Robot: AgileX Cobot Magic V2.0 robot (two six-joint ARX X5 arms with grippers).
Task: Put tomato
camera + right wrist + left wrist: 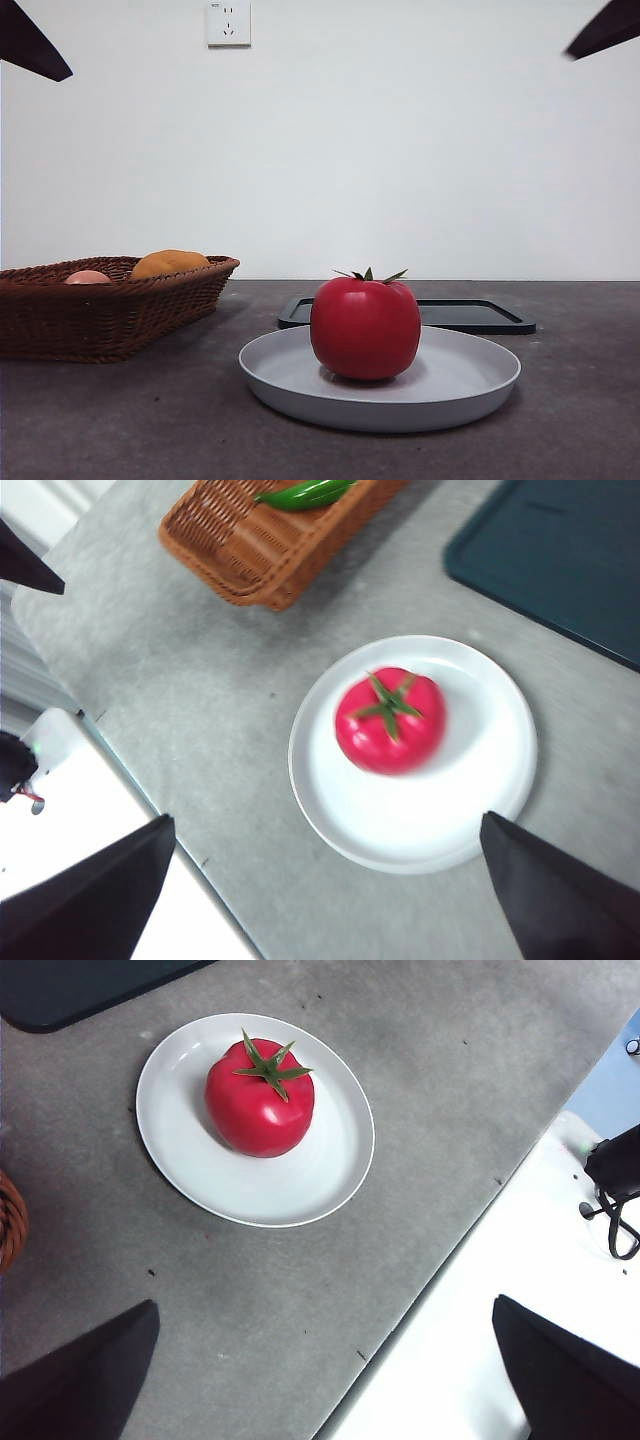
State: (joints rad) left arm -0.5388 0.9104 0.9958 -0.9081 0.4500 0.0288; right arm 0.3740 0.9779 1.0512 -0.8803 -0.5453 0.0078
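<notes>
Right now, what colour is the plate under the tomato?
Plain white-grey plate, clearest in the left wrist view, holding the tomato.

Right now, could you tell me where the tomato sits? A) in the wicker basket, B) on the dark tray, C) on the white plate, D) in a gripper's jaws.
C: the tomato stands upright on the white plate, apart from the wicker basket and the dark tray; neither gripper touches it.

wall point(400, 150): plain white | socket point(228, 22): high on wall | table point(580, 400): grey, speckled
</notes>
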